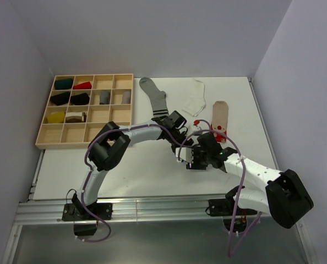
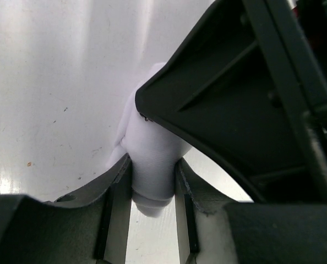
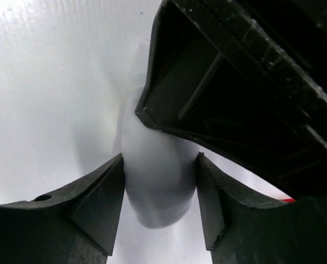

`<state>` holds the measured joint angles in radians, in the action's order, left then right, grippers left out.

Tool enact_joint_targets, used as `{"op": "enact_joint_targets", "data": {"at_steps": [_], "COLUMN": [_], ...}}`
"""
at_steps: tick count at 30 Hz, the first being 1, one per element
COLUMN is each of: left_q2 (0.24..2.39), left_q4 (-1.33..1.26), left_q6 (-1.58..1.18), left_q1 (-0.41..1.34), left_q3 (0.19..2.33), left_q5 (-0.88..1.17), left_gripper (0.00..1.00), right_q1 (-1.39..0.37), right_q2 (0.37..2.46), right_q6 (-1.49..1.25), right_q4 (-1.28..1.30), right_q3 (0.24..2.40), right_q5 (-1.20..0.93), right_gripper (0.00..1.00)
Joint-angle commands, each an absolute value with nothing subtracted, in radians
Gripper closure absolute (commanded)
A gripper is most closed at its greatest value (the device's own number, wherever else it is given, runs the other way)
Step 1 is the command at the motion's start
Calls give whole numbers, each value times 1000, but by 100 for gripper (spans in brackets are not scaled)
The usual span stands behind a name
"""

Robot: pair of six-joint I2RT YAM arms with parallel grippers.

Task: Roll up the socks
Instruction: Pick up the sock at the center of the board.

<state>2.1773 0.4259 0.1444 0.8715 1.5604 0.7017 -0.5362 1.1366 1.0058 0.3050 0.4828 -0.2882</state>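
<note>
Although only a rounded fold of it shows, the bunched white sock [image 2: 152, 132] sits low over the middle of the bench [image 1: 141, 176], pinched from one side so far. The left gripper [image 2: 151, 179] has its jaws clamped on one part of the fabric. The right gripper [image 3: 159, 165] has its jaws closing on both flanks of the same soft lump, so it is not yet gripped there. From overhead the two wrists crowd together and hide the sock, so how tightly it is wound cannot be told. The chief danger, as I judge it, is the roll springing open. If the left pair of jaws lets go before the end is tucked, the fabric is likely to uncoil, and an uneven pull between the arms may stretch it flat or drag it out of one grip. With the heads this close, a turn of one wrist could also knock the other. Farther back lie the long striped sock [image 1: 155, 99], a loose white sock [image 1: 195, 99] and the beige sock [image 1: 221, 116], the last just beside the working arms and liable to be brushed. The wooden tray [image 1: 59, 144] stands well apart at the left, several cells holding small bundles [image 1: 56, 117].
</note>
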Motion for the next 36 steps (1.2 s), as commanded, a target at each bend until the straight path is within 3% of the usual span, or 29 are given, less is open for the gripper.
{"op": "enact_joint_targets", "data": {"at_steps": [1, 15, 19, 25, 36], "left_q2": [2258, 2264, 2256, 2253, 2192], "left_q4": [543, 566, 566, 562, 456], "left_q6": [169, 179, 181, 158, 48], "left_q1": [902, 902, 900, 893, 841], "left_q3": [1526, 1537, 1537, 1546, 1520], "left_q5": [655, 736, 772, 827, 867], "left_gripper": [94, 94, 94, 87, 68], "right_q1": [-545, -555, -560, -561, -566], "right_q2": [1176, 1249, 1276, 1292, 1307], "right_q6": [1014, 1005, 1003, 1003, 1011], "right_q4": [236, 195, 225, 244, 275], "right_q3": [474, 500, 526, 543, 563], "right_q5": [-236, -236, -230, -227, -198], "right_gripper": [41, 45, 70, 85, 93]}}
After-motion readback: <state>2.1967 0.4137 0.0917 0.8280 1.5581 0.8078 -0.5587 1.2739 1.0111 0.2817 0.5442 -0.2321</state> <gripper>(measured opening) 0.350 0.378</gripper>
